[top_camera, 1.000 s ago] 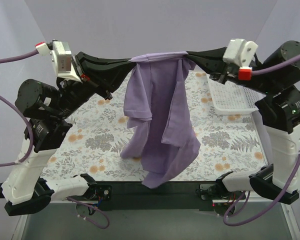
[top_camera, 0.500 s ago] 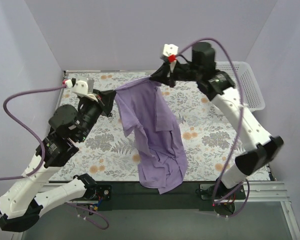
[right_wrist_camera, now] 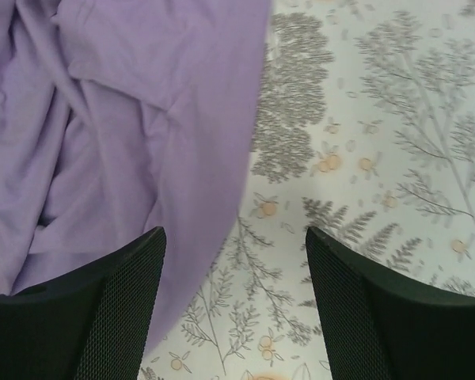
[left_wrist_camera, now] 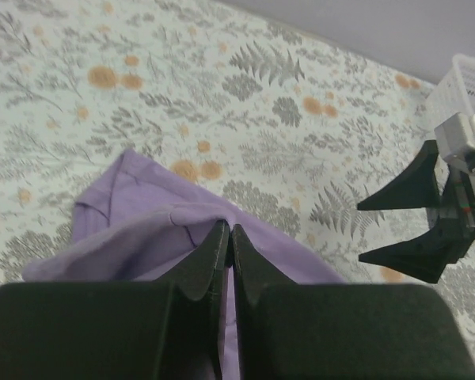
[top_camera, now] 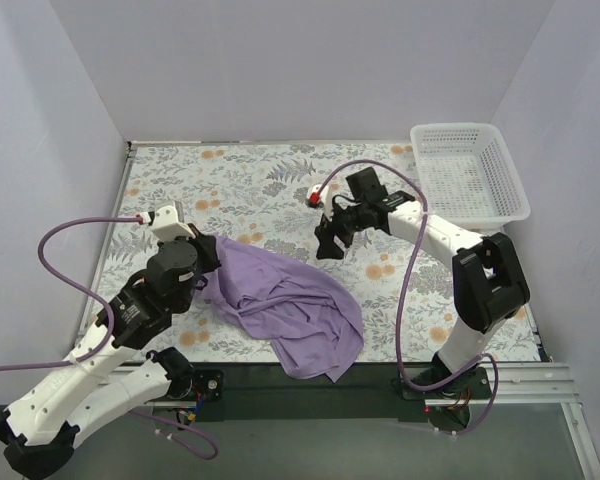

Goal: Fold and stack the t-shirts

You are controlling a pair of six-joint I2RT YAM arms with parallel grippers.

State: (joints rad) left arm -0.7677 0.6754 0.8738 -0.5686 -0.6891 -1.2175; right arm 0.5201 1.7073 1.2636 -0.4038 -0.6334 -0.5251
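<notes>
Matt lavender cloth t-shirt, white plastic lattice basket, floral matt tablecloth

A white lattice basket sits at the far right corner of the floral-printed table cover; pale lavender walls rise just behind and beside the basket

T-shirt: plain lavender-purple.
Table: white cover, grey fern print, orange blossoms.
Basket: white lattice.
Left gripper: black.
Right gripper: black, fine mesh texture.
Left arm, right arm: white shells, black joints.
Cable: purple.
Walls: pale lilac-grey.
</notes>
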